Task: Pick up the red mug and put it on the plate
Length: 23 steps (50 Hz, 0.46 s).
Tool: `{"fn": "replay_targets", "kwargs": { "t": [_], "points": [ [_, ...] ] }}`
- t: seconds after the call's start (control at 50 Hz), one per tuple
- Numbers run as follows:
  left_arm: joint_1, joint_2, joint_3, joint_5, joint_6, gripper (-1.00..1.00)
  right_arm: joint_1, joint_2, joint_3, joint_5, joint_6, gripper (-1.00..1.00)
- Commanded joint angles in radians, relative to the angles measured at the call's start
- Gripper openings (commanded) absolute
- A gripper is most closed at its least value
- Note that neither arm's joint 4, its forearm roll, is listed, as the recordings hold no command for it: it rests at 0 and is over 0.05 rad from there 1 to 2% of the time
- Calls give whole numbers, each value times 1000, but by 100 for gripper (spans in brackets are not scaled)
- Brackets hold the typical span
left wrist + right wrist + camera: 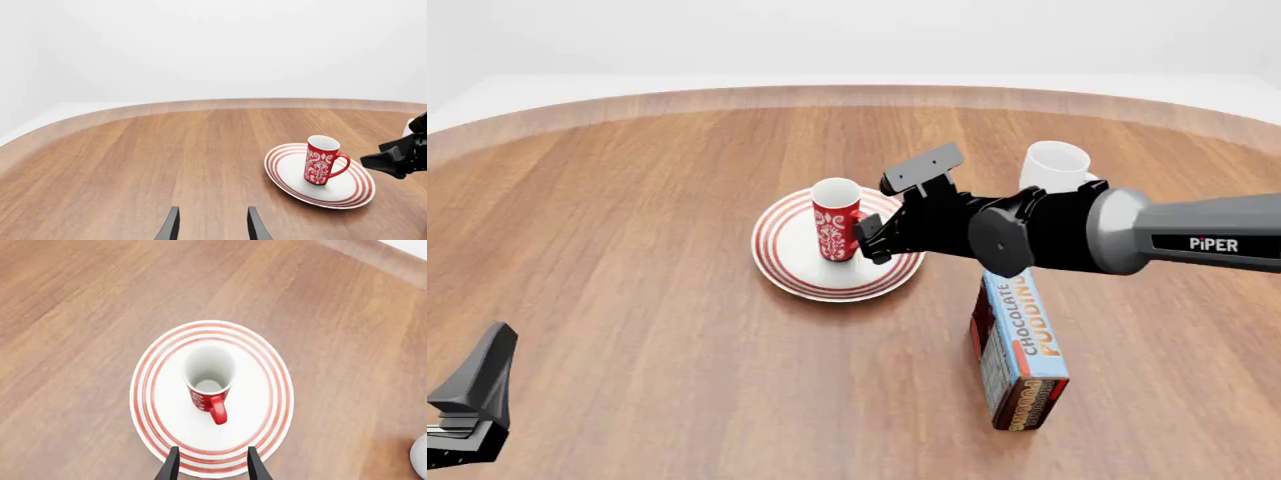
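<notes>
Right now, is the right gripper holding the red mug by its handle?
No. The right gripper is open and apart from the red mug, which stands upright on the plate.

A chocolate pudding box (1020, 350) stands on the wooden table (627, 250), a white mug (1054, 165) beyond.

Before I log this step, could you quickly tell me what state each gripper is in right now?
Left gripper: open, holding nothing.
Right gripper: open, holding nothing; the red mug stands free on the plate.
</notes>
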Motion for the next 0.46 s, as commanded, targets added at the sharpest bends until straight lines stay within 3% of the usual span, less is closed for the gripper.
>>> {"fn": "replay_targets", "kwargs": {
  "t": [0.02,0.46],
  "points": [
    [0,0,0,0,0,100,8,-98,48,27,-5,100],
    [0,0,0,0,0,100,56,-245,79,110,-27,100]
  ]
}}
